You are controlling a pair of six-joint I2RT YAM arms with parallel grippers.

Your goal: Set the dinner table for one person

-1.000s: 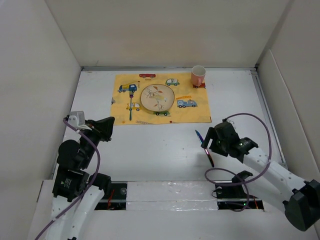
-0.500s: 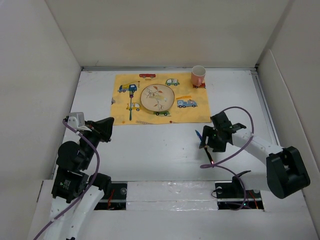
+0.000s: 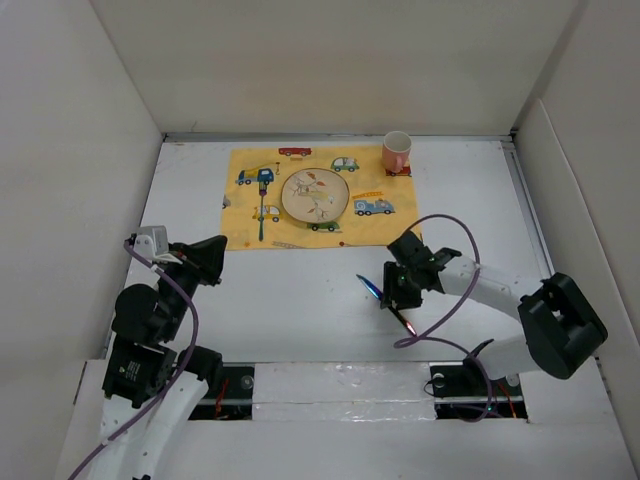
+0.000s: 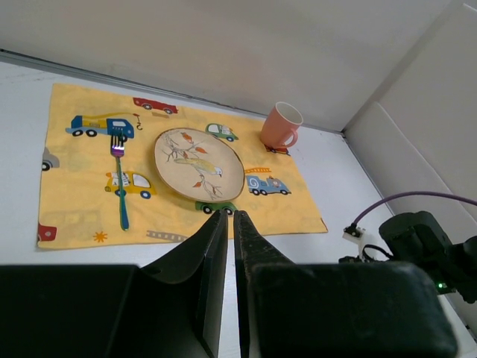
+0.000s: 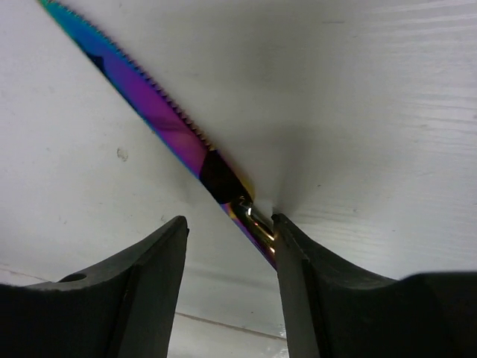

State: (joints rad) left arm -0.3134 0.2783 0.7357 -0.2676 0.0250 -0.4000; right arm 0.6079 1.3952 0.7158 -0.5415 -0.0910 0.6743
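Dinner table, a white counter (image 3: 300, 310) filling mid-frame: the right hand (image 3: 395, 288), fingers parted astride the iridescent knife (image 3: 371, 288) below the lower-right corner of the placemat (image 3: 392, 230), would best clamp the handle squarely, then lay it right of the plate (image 3: 315, 195); the left hand (image 3: 212, 252), closed and empty, sits lower left.

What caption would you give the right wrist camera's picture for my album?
Iridescent serrated knife slanting between the parted fingers of the right gripper, over the white dinner table.
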